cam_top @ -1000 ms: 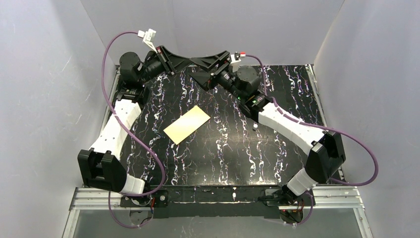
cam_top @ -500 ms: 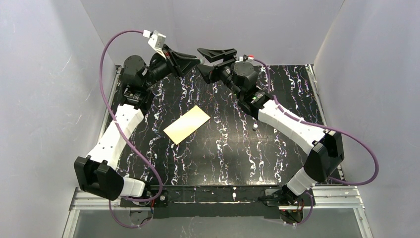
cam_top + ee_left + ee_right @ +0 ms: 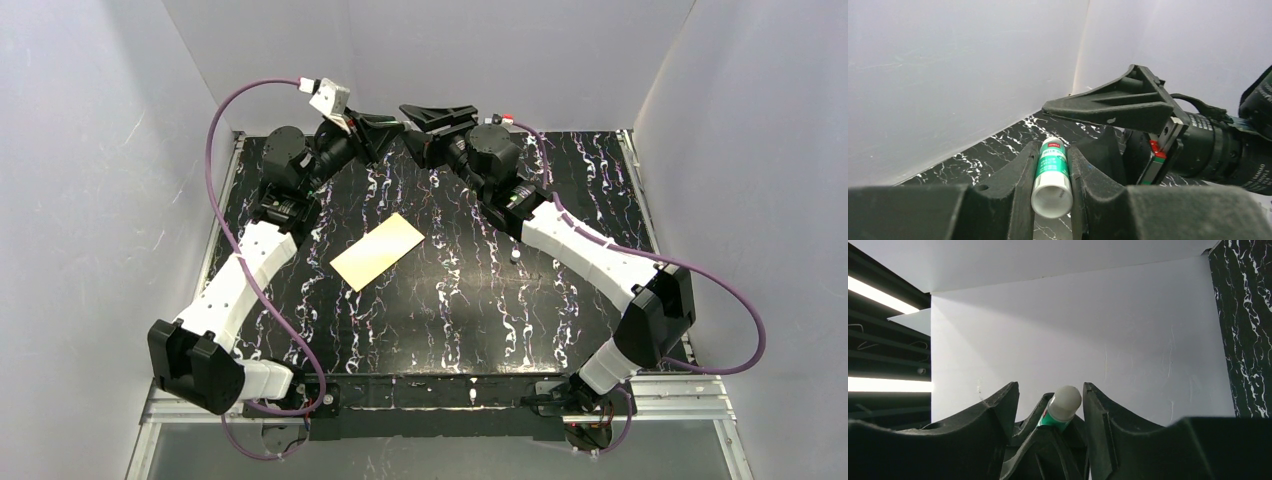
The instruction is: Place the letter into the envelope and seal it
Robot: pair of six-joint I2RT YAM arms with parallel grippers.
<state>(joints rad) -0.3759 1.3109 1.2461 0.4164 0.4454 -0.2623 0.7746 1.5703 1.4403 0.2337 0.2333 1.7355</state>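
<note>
Left gripper (image 3: 1052, 151): clamped narrow on glue stick (image 3: 1050, 175). Right gripper (image 3: 1049, 386): part-open, jaws straddling white cap (image 3: 1064, 402), no contact visible. Envelope (image 3: 378, 251): flat on tabletop (image 3: 480, 300), well apart; letter not visible. Step: uncapping glue for sealing. Next: close on cap, pull straight.

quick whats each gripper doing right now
left gripper: closed on the glue stick
right gripper: open, fingers either side of the stick's cap, not clamped on it

Print on the glue stick (image 3: 1050, 175) is too small & blurred to be read. Below its cap, the body is hidden by the left gripper's fingers (image 3: 1032, 415) in right wrist view.
</note>
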